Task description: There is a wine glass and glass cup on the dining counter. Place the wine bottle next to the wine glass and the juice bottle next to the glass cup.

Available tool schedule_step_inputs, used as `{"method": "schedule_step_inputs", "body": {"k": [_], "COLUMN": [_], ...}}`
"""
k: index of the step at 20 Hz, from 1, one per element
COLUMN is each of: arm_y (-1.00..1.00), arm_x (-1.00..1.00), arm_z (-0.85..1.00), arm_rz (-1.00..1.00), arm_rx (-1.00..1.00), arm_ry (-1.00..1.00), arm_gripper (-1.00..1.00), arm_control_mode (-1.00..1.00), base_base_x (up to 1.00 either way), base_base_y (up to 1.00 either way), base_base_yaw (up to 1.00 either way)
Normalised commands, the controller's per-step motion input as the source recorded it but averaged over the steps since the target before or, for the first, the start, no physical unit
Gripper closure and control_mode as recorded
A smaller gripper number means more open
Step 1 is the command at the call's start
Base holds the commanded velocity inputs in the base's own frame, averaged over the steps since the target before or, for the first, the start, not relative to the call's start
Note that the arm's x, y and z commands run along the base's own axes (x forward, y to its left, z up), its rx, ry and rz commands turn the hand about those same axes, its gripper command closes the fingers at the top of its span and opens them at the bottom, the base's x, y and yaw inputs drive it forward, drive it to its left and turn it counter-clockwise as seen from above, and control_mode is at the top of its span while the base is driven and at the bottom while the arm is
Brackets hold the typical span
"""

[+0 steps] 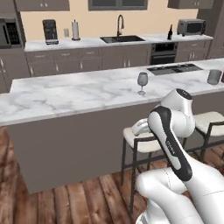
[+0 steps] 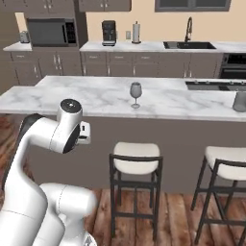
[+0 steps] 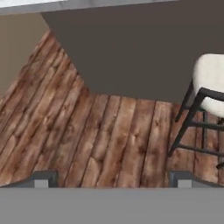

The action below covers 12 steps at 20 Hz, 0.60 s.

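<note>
The wine glass (image 1: pixel 142 82) (image 2: pixel 136 93) stands near the middle of the dining counter (image 1: pixel 65 98) (image 2: pixel 86 98). Farther right on the same slab is the glass cup (image 1: pixel 214 77) (image 2: pixel 239 101). A dark slim-necked wine bottle (image 1: pixel 170 33) stands on the back worktop beside a toaster oven. The juice bottle is barely in view, beside the glass cup. My arm is folded low in front of the counter. In the hand view my gripper (image 3: pixel 113 179) is open, its fingertips (image 3: pixel 46 179) wide apart over the wood floor, with nothing between them.
Two white-seated stools (image 1: pixel 142 142) (image 2: pixel 136 157) stand against the counter's dark base (image 3: pixel 131 52), one close to my hand. The back worktop carries a sink (image 1: pixel 122 38), a coffee machine (image 1: pixel 50 31), a paper towel roll (image 1: pixel 75 30) and a toaster oven (image 1: pixel 191 27).
</note>
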Motion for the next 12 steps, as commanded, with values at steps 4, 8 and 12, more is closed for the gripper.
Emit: {"method": "schedule_step_inputs", "body": {"k": [4,8,12], "arm_y": [0.00,0.00,0.00], "arm_x": [0.00,0.00,0.00], "arm_z": [0.00,0.00,0.00], "arm_rz": [0.00,0.00,0.00], "arm_rx": [0.00,0.00,0.00], "arm_ry": [0.00,0.00,0.00], "arm_gripper": [-1.00,-1.00,-1.00], "arm_control_mode": [1.00,1.00,1.00], "base_base_x": [0.00,0.00,0.00], "base_base_y": [0.93,0.91,0.91], "base_base_yaw": [0.00,0.00,0.00]}}
